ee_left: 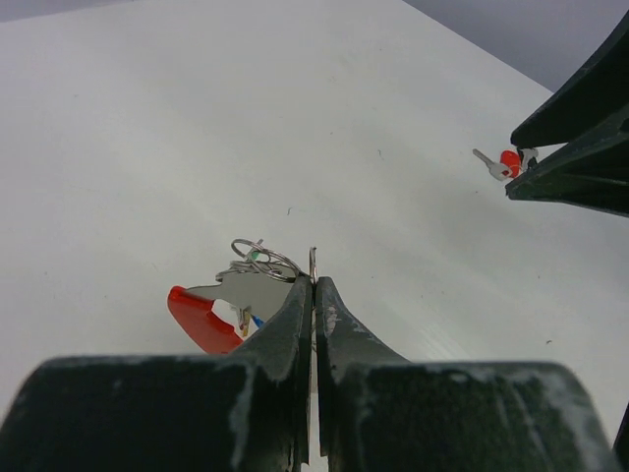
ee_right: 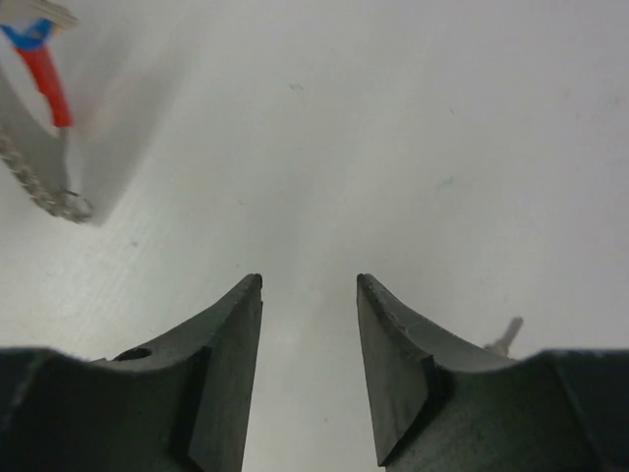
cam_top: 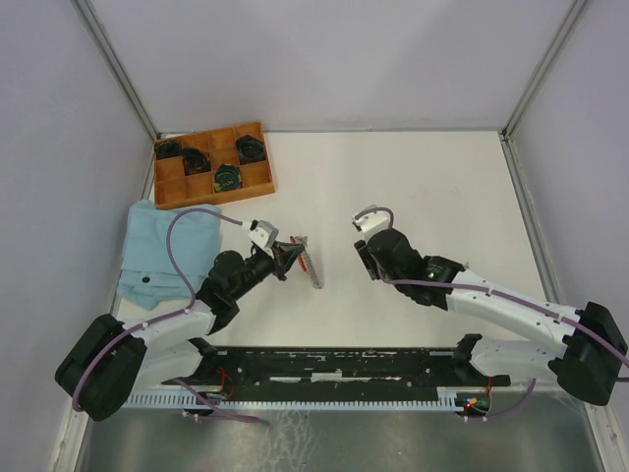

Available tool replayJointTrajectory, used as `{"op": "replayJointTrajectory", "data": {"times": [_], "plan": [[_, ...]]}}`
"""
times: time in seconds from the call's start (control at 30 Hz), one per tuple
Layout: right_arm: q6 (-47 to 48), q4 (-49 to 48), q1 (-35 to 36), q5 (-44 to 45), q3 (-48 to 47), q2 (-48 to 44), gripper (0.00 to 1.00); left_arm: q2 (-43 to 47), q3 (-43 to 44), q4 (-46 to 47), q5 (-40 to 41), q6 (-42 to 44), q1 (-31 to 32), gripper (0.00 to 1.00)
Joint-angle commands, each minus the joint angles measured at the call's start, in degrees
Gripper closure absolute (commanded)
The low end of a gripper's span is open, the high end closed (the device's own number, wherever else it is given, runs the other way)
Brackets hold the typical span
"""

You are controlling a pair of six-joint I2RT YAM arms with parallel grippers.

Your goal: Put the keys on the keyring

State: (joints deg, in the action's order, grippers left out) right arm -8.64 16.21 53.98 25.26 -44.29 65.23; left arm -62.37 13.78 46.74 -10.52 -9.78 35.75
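White table [cam_top: 442, 197]: left hand [ee_left: 314, 285] pinches one keyring [ee_left: 259, 258]; right hand [ee_right: 310, 281] parted, empty; one red key [ee_left: 508, 163].

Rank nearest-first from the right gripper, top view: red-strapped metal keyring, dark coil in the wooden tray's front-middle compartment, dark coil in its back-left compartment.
1. Red-strapped metal keyring, just left of the right gripper.
2. Front-middle dark coil, up-left.
3. Back-left dark coil, far corner.
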Motion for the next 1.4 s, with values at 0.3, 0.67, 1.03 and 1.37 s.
{"op": "replayJointTrajectory", "data": {"times": [0.3, 0.67, 1.03, 1.37], "plan": [[-16.1, 22.5, -17.2, 5.5, -1.4, -0.8, 0.45, 2.4, -1.1, 3.0, 0.7, 4.2, -0.1, 0.97], [-15.1, 18.3, -38.2, -8.1, 1.8, 0.5, 0.51, 2.7, -0.9, 2.2, -0.1, 5.0, -0.1, 0.97], [-14.0, 14.9, -53.1, -23.1, 3.2, 7.5, 0.67, 2.5, -0.6, 1.7, -0.6, 5.2, -0.2, 0.97], [-12.5, 15.3, -55.2, -26.4, 1.2, 13.4, 0.68, 2.5, -0.6, 1.8, -1.0, 5.2, -0.1, 0.97]]}}
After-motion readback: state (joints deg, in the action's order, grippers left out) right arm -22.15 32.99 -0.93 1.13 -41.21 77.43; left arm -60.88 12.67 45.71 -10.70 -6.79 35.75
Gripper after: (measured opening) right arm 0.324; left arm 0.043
